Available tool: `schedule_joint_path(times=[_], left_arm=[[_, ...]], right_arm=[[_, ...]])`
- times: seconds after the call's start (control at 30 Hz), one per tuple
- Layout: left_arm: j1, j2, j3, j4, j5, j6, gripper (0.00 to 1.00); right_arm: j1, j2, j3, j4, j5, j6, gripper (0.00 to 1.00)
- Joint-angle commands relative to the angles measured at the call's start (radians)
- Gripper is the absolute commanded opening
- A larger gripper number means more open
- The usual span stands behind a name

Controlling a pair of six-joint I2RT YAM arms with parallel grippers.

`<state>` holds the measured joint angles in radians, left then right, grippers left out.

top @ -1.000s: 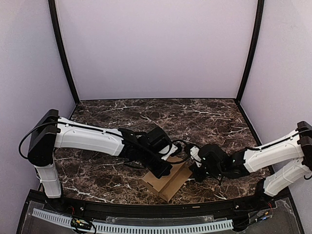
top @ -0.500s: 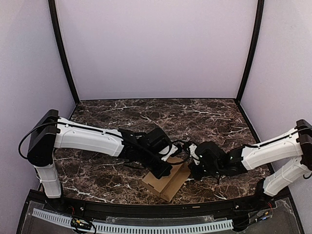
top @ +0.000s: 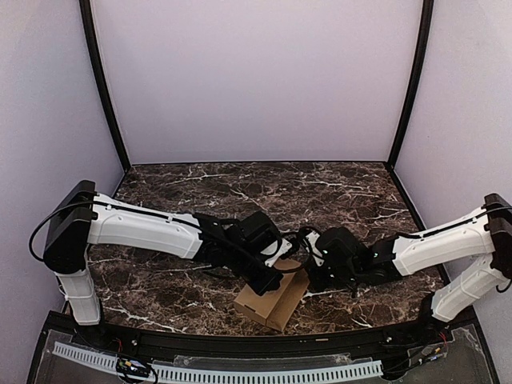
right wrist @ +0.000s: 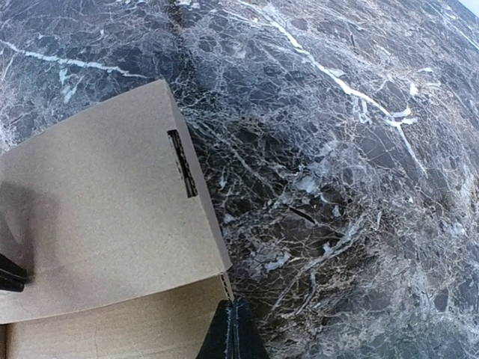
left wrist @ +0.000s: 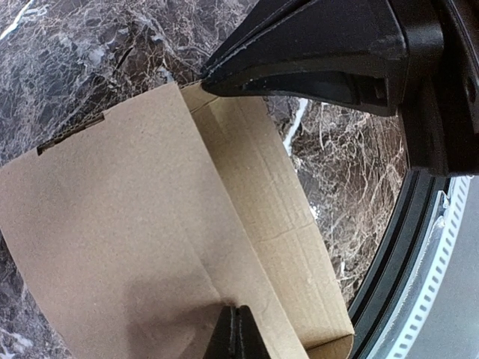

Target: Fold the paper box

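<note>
The paper box [top: 272, 302] is a brown cardboard carton lying near the table's front edge, between the two arms. My left gripper [top: 268, 282] is shut, and its tips [left wrist: 238, 330] press down on the box's top flap [left wrist: 112, 224]. An inner side panel [left wrist: 288, 247] shows beside that flap. My right gripper [top: 309, 280] is shut too. Its tips [right wrist: 233, 320] rest against the box's right edge, at the corner where the slotted flap [right wrist: 97, 217] meets the panel below it. Neither gripper holds anything.
The dark marble table [top: 320, 192] stretches behind the box to the purple back wall. A black rail [top: 240, 344] runs along the front edge just below the box. The right arm's black wrist [left wrist: 337, 60] hangs close above the left gripper's view.
The right gripper has slid left up to the box's right edge. The top flap still lies over the box. The left gripper stays pressed on it.
</note>
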<state>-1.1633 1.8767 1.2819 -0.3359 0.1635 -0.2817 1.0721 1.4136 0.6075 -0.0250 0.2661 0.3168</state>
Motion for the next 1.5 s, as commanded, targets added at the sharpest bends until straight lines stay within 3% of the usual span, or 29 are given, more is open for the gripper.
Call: schedule_joint_path(times=[0.0, 0.2, 0.33, 0.5, 0.73, 0.87, 1.03, 1.17, 1.47], left_arm=[[-0.016, 0.009, -0.05, -0.027, -0.003, -0.016, 0.01], [-0.016, -0.006, -0.057, -0.003, -0.032, -0.045, 0.01], [-0.013, -0.014, -0.05, 0.015, -0.042, -0.053, 0.01], [-0.009, -0.048, -0.024, 0.031, -0.076, -0.069, 0.01], [0.041, -0.204, 0.005, -0.062, -0.206, -0.07, 0.12], [0.08, -0.265, -0.028, -0.103, -0.221, -0.075, 0.12], [0.132, -0.272, -0.116, -0.083, -0.187, -0.121, 0.1], [0.17, -0.248, -0.227, 0.025, -0.112, -0.154, 0.04], [0.18, -0.126, -0.251, 0.088, 0.002, -0.185, 0.01]], right_arm=[[0.002, -0.072, -0.003, 0.104, -0.029, 0.053, 0.0], [0.001, -0.221, -0.083, 0.064, -0.014, 0.112, 0.15], [-0.002, -0.311, -0.123, -0.019, -0.011, 0.154, 0.16], [-0.002, -0.427, -0.184, -0.12, -0.077, 0.271, 0.13], [-0.002, -0.482, -0.212, -0.267, -0.194, 0.459, 0.0], [0.003, -0.458, -0.199, -0.28, -0.224, 0.512, 0.0], [0.024, -0.299, -0.138, -0.257, -0.236, 0.565, 0.0], [0.038, -0.18, -0.095, -0.242, -0.22, 0.599, 0.0], [0.073, -0.045, -0.023, -0.145, -0.211, 0.662, 0.0]])
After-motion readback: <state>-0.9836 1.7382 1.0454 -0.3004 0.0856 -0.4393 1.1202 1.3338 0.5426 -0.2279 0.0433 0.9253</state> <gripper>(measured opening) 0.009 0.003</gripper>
